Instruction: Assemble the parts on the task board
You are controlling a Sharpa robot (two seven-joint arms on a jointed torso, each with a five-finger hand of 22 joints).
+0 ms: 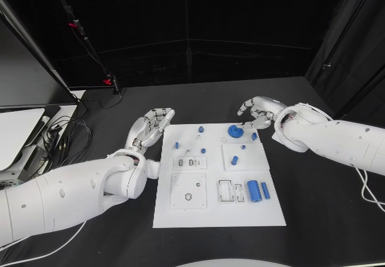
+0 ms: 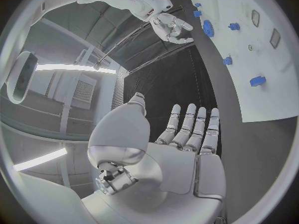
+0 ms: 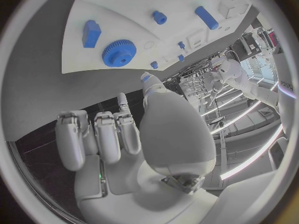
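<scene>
Showing both hands empty at the far end of the task board [image 1: 218,219], which lies in the middle of the black table [image 1: 321,222].

The left hand [image 1: 151,127] rests beside the board's left far corner, fingers straight and slightly apart, holding nothing; the left wrist view shows the same flat palm [image 2: 187,149] over bare table. The right hand [image 1: 258,113] hovers just beyond the board's right far corner with fingers curled inward and nothing between them, as the right wrist view confirms [image 3: 118,139]. A blue gear [image 1: 235,131] sits on the board near the right hand. A large blue cylinder [image 1: 253,191] and a slimmer blue bar [image 1: 265,191] lie side by side toward the near right. Several small blue pegs [image 1: 201,129] are scattered across the far half.
</scene>
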